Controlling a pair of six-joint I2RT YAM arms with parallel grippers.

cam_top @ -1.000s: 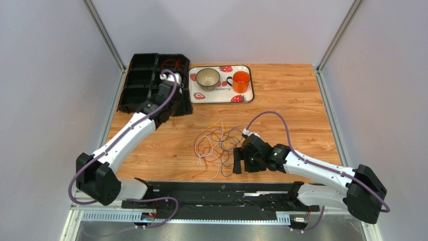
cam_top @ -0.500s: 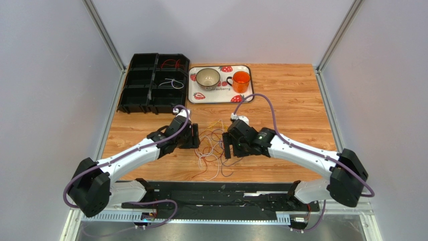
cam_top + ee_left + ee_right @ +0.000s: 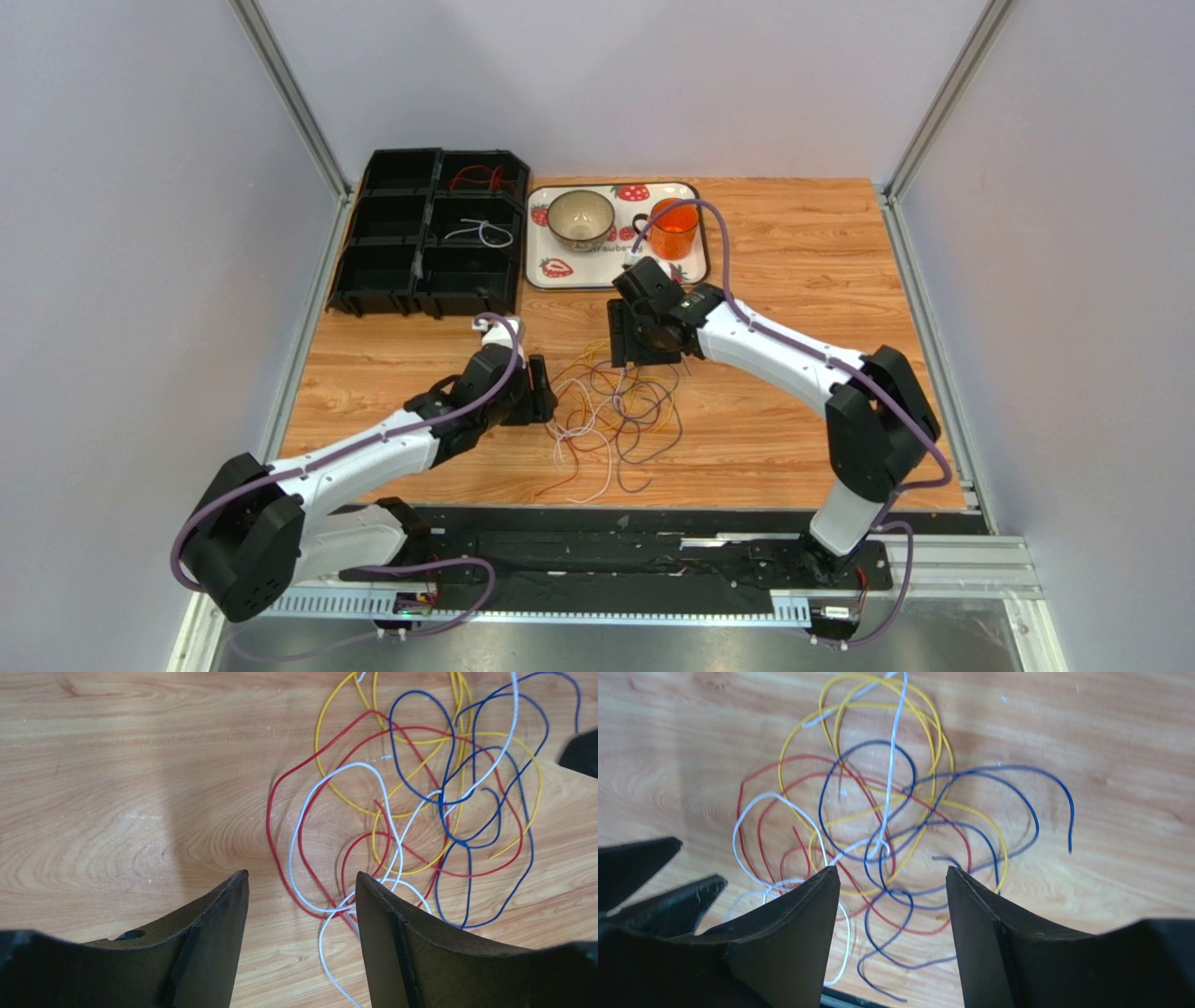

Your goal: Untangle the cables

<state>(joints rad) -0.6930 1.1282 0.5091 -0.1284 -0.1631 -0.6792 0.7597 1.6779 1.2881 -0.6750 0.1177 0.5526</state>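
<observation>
The left arm stretches low across the table from its base. On its wrist camera, the left gripper has its two fingers spread apart with only wood and strands lying on it showing between the tips, so it is holding nothing. It sits at the left edge of the cables. The nearest loops of the tangle curve right up beside the inner edge of one finger, and I cannot tell whether they touch it.

The cables lie in one loose heap on the wood in the middle of the table, between the two grippers. White, red, yellow and blue strands cross over one another many times there.

On the far side of the heap the right arm bends back toward it. The right gripper also has its fingers parted wide, and I see several loops on the table through the gap. Nothing is pinched between the fingers, and I cannot tell whether the tips touch the strands.

Farther back a strawberry-print tray carries a bowl and an orange cup. The right arm's hose crosses part of the cup.

At the far left corner is a black compartment box. A red strand lies in its far right compartment. A white strand lies in the compartment just nearer.
</observation>
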